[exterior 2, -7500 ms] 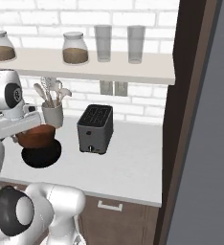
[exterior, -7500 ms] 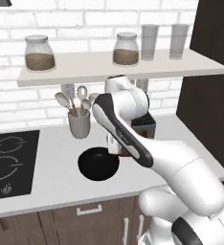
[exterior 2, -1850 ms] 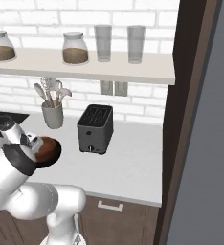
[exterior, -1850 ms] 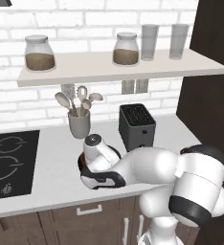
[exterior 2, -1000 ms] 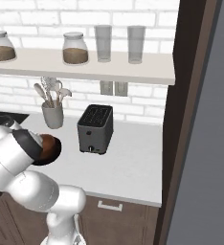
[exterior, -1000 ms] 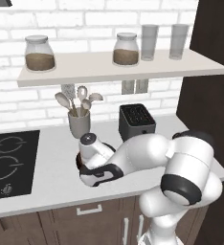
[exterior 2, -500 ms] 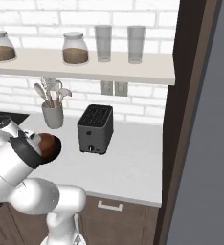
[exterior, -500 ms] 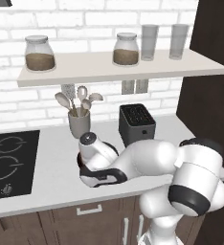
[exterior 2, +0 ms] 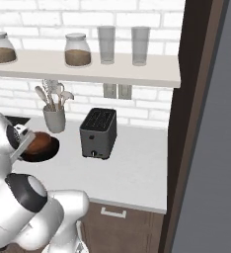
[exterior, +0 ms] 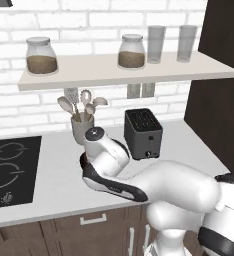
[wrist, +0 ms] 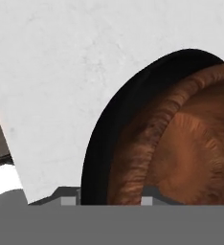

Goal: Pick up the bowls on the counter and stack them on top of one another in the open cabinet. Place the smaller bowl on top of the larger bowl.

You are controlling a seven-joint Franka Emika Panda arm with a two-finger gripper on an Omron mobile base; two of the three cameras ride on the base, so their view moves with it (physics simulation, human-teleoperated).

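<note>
The small reddish-brown bowl (exterior 2: 38, 142) sits nested inside the wide black bowl (exterior 2: 48, 153) just off the pale counter (exterior 2: 132, 163), left of the toaster. In the hand view the brown bowl (wrist: 190, 143) is very close, ringed by the black bowl's rim (wrist: 97, 153). My gripper (wrist: 109, 200) is low at the bowls' edge, and one grey fingertip (wrist: 68, 200) presses outside the black rim while the other rests inside the brown bowl. In the right base view the gripper (exterior 2: 27, 144) reaches the bowls from the left. My bent arm hides most of both bowls in the left base view.
A dark toaster (exterior: 143, 132) and a grey utensil cup (exterior: 82, 129) stand at the back of the counter (exterior: 49, 185). The black cooktop (exterior: 9, 170) lies to the left. A wall shelf (exterior: 124, 70) holds jars and glasses. A tall dark cabinet side (exterior 2: 186, 99) rises at the right.
Since 7.5 s ago the arm has folded down from above the bowls to counter height. Over the last second it shifted only slightly; the nested bowls are starting to rise off the counter.
</note>
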